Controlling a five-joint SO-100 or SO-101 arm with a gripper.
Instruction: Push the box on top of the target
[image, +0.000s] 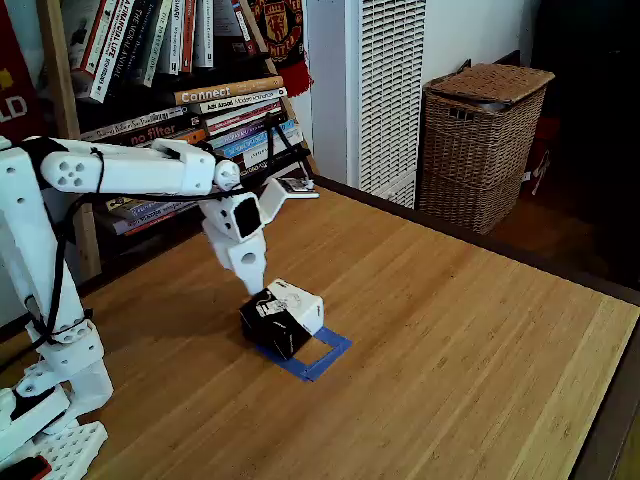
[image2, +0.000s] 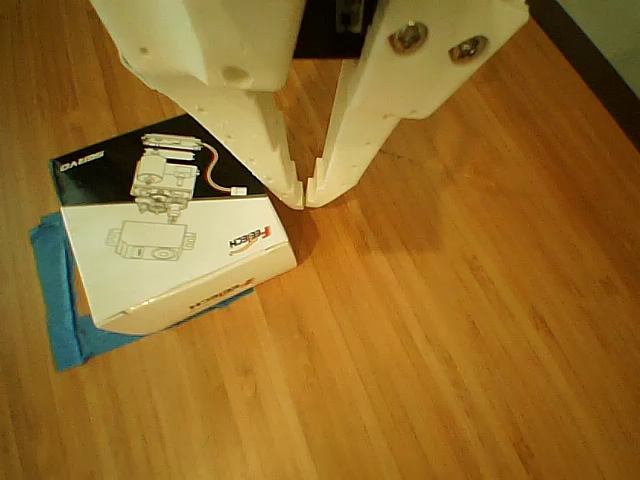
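Robot arm nudging a box (image: 283, 317) onto a blue tape target (image: 327, 352).
Jaws clenched empty, tips together beside the box's corner, forming one blunt pusher; box partly covers the target.

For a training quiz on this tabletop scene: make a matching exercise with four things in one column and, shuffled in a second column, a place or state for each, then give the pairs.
Things:
1. box
2. target
3. gripper
4. wicker basket

Places or states:
A. on the floor beyond the table's far edge, by the wall
B. jaws closed with the tips nearly touching, beside the box's corner
C. blue tape flat on the wood, partly covered
D. sitting partly over the tape, part of the outline still exposed beside it

Pairs: 1-D, 2-C, 3-B, 4-A
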